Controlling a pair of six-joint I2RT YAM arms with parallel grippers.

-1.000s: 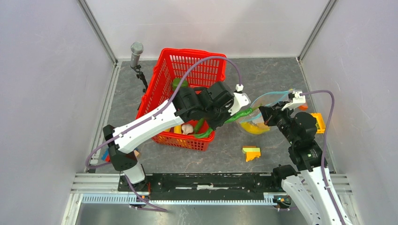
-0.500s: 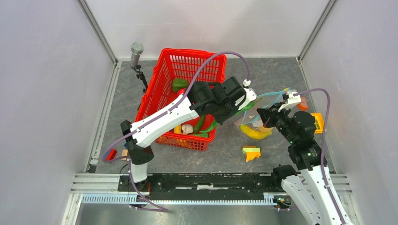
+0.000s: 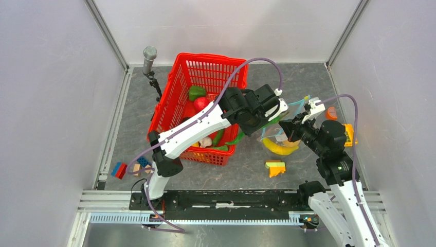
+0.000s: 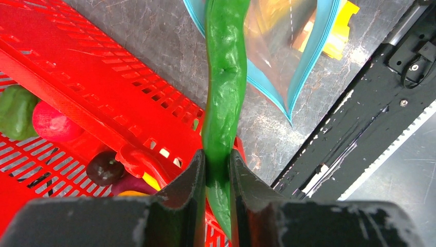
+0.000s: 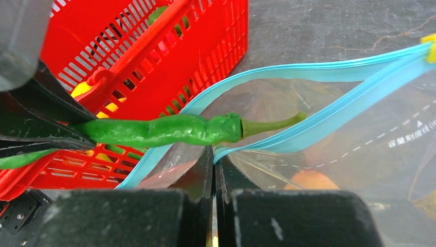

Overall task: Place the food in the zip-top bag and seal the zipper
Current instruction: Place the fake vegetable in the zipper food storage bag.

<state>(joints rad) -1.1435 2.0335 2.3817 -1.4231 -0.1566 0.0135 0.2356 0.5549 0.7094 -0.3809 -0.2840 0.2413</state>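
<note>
Loading is the step in hand, judged from the grip. The left end effector (image 4: pixel 216 164) is clenched on the tail end of a green chili pepper (image 4: pixel 223 87), holding it lengthwise just past the red lattice basket's (image 3: pixel 205 67) right wall, stem end leading. The stem already crosses the mouth of the zip-top bag (image 5: pixel 360 139), which hangs beside that same wall. The right end effector (image 5: pixel 213 154) is clamped tight on the bag's near lip, lifting it so the light blue zipper (image 5: pixel 319 69) gapes in a long loop around the pepper's tip.

The next move likely calls for pushing the pepper deeper, away from the basket, until most of its body is past the zipper, and only then letting go. A release now would probably drop it on the lip or tip it back out. The right arm would need to hold the mouth wide meanwhile. Sealing is not yet begun.

A banana (image 3: pixel 277 148) shows through the clear film. Inside the basket remain a red apple (image 3: pixel 201 103), a green bell pepper (image 3: pixel 196 92), a white garlic bulb and a dark eggplant (image 4: pixel 104 167).

The desk (image 3: pixel 298 82) is grey and stone-patterned. A yellow-green-orange block stack (image 3: pixel 276 168) sits on it to the basket's near right, and a microphone (image 3: pixel 149 54) stands at its far left corner. Plain pale walls (image 3: pixel 46 103) enclose the cell.
</note>
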